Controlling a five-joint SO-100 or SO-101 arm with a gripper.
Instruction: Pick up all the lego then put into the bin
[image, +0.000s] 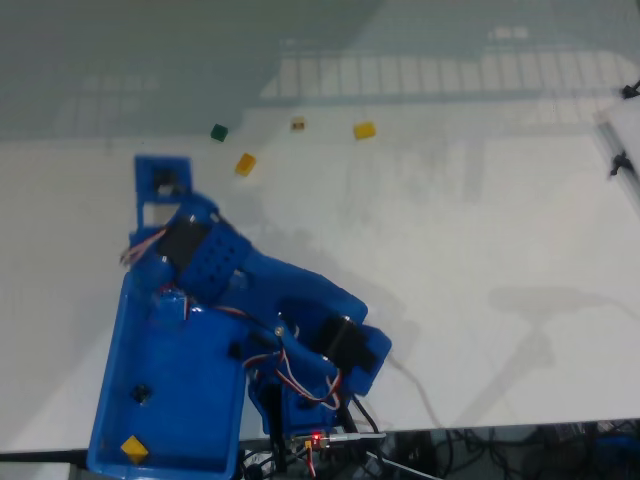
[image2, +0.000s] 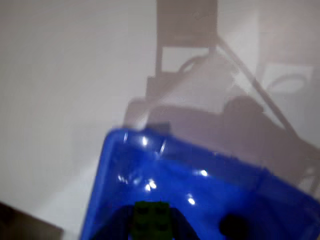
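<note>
In the wrist view my gripper (image2: 152, 225) comes in from the bottom edge, shut on a dark green lego (image2: 152, 216) held over the glossy blue bin (image2: 200, 172). In the fixed view the bin (image: 108, 395) lies at the lower left, with a yellow lego (image: 134, 449) and a small dark piece (image: 142, 392) inside. The blue arm (image: 205, 255) leans over its upper end and hides the fingers. On the table beyond lie a dark green lego (image: 219, 132), an orange-yellow one (image: 245, 164), a tan one (image: 298, 124) and a yellow one (image: 365, 130).
The arm's base with its wires (image: 320, 400) sits at the table's front edge, right of the bin. A white bracket (image: 622, 150) stands at the right edge. A dark blob (image2: 232, 226) lies on the bin floor in the wrist view.
</note>
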